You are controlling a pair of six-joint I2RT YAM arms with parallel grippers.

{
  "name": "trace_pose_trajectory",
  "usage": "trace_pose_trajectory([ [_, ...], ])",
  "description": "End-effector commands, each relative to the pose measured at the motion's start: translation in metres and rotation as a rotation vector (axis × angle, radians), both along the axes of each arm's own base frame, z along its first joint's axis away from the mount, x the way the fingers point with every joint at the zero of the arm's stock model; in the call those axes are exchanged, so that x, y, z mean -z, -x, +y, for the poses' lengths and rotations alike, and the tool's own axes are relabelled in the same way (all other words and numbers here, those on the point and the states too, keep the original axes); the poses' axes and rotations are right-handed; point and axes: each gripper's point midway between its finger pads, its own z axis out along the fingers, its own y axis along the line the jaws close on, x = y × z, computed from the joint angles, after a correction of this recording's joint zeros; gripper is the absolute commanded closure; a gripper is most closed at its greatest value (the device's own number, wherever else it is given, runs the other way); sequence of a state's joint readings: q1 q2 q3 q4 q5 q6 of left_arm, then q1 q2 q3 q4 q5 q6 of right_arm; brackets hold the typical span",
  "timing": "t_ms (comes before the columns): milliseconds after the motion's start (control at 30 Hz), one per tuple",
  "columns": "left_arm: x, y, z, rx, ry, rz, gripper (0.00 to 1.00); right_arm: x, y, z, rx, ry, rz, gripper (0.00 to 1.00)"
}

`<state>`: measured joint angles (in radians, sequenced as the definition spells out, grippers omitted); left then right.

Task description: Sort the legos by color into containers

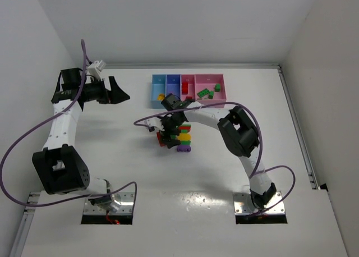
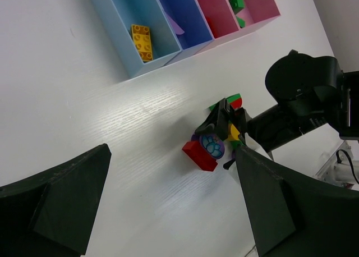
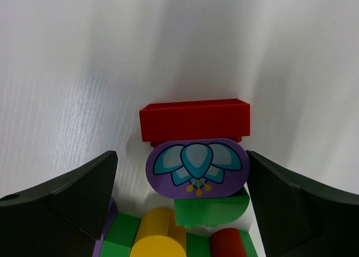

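Nearest the arm bases, the unsorted legos (image 1: 178,138) sit as one stuck-together clump on the white table (image 1: 112,167), just in front of the containers. They look like light, rigid, smooth plastic, so the clump will probably slide or tip if pushed from one side. A pull on one piece may also bring its neighbours along (the studs hold them together). From the right wrist view, the red brick (image 3: 194,118) at the clump's outer end offers flat parallel sides and seems the best place to take hold. The rounded purple piece (image 3: 196,166) printed with a flower seems likelier to slip. The right gripper (image 3: 180,161) straddles this end with its jaws spread wide. White table shows between only the left finger and the purple piece, and it has hold of nothing. Farther off to the left, the left gripper (image 1: 119,94) hangs over bare table, jaws fully apart and empty. At the far side, the containers (image 1: 188,105) hold a yellow brick (image 2: 142,42) in the light blue bin and green bricks (image 1: 207,92) in the wide pink one.
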<state>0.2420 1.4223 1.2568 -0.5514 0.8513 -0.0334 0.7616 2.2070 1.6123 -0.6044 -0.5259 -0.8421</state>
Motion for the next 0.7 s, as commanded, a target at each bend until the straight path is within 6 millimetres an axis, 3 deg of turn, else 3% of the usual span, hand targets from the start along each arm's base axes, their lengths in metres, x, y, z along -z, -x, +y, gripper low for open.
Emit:
trace_pose_trajectory([
  [0,-0.013,-0.002,0.006,-0.011,-0.024,-0.048,0.00,0.002,-0.009,0.002,-0.009,-0.023,-0.021,0.08],
  [133,-0.005,0.001,-0.001,0.006,-0.055,-0.045,0.00,0.010,-0.010,0.001,-0.005,-0.023,-0.036,0.32],
  [333,0.004,0.010,-0.011,0.020,-0.086,-0.056,0.00,-0.005,-0.017,0.004,0.048,-0.051,-0.066,0.57],
  [433,0.006,0.020,-0.023,0.064,-0.046,-0.059,0.00,-0.030,-0.025,0.001,0.114,-0.087,-0.059,0.63],
  [500,0.010,0.038,-0.047,0.181,0.028,-0.056,0.00,-0.052,-0.042,-0.006,0.201,-0.134,-0.070,0.65],
  [533,0.016,0.048,-0.061,0.240,0.055,-0.042,0.00,-0.079,-0.048,-0.008,0.229,-0.181,-0.100,0.66],
  [600,0.018,0.061,-0.081,0.328,0.110,-0.023,0.00,-0.105,-0.061,-0.015,0.301,-0.238,-0.120,0.66],
  [633,0.015,0.060,-0.087,0.343,0.113,-0.040,0.00,-0.129,-0.063,-0.016,0.315,-0.275,-0.155,0.67],
  [667,0.020,0.065,-0.099,0.384,0.130,-0.024,0.00,-0.136,-0.065,-0.022,0.336,-0.283,-0.158,0.67],
])
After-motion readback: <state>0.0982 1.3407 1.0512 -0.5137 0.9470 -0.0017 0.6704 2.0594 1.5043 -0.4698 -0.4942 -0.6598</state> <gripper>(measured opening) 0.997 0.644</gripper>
